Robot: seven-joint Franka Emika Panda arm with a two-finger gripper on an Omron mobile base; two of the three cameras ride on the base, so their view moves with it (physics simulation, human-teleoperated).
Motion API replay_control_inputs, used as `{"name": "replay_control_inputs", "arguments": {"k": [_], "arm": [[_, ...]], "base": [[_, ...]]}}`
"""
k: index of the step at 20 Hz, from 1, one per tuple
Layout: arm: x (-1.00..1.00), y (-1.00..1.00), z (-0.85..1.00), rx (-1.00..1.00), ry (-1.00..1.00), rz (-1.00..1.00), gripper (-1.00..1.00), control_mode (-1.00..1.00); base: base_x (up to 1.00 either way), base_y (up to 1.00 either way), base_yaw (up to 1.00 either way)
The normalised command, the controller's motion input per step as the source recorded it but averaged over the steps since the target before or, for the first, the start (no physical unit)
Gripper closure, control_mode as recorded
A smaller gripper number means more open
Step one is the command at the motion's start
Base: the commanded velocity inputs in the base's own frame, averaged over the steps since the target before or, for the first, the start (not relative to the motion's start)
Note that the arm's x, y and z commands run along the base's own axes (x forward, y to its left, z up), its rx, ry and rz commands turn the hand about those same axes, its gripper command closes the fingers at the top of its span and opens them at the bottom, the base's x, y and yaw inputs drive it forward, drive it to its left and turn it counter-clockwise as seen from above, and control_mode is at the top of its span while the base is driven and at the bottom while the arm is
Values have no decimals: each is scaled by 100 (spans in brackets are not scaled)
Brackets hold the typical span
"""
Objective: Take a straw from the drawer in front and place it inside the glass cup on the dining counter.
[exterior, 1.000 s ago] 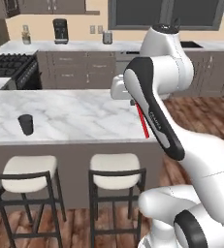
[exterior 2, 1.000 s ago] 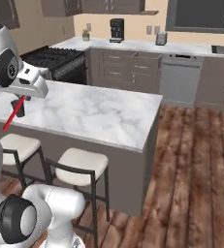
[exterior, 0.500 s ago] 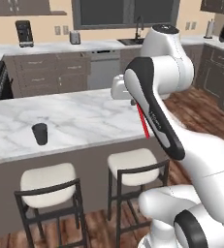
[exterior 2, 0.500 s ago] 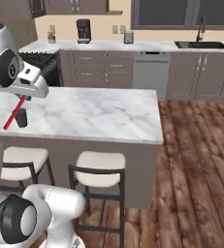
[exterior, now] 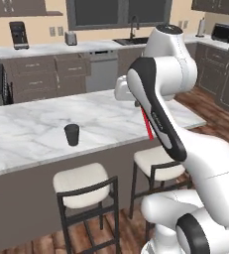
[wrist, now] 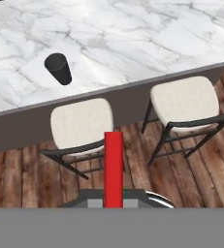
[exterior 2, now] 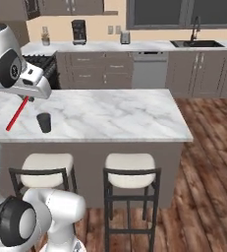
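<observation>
Fingers are clamped shut on the straw [wrist: 113,167], which is seen rising red from the bottom centre of the hand view. Left of centre in the left base view, the glass cup [exterior: 72,134] is set upright on the dining counter [exterior: 31,129], with two stools [exterior: 82,182] tucked below its edge.

Two cushioned stools [exterior 2: 129,165] stand on wood floor [exterior 2: 208,162].
</observation>
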Motion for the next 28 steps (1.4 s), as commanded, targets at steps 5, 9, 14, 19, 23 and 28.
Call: {"name": "replay_control_inputs", "arguments": {"k": [5,9,14,19,23,28], "arm": [[0,0,0,0,0,0,100,100],[0,0,0,0,0,0,100,100],[0,0,0,0,0,0,100,100],[0,0,0,0,0,0,100,100],[0,0,0,0,0,0,100,100],[52,1,0,10,11,20,100,-100]], "base": [[39,28,13],[56,16,23],[55,19,27],[68,17,26],[69,17,23],[13,2,5]]}}
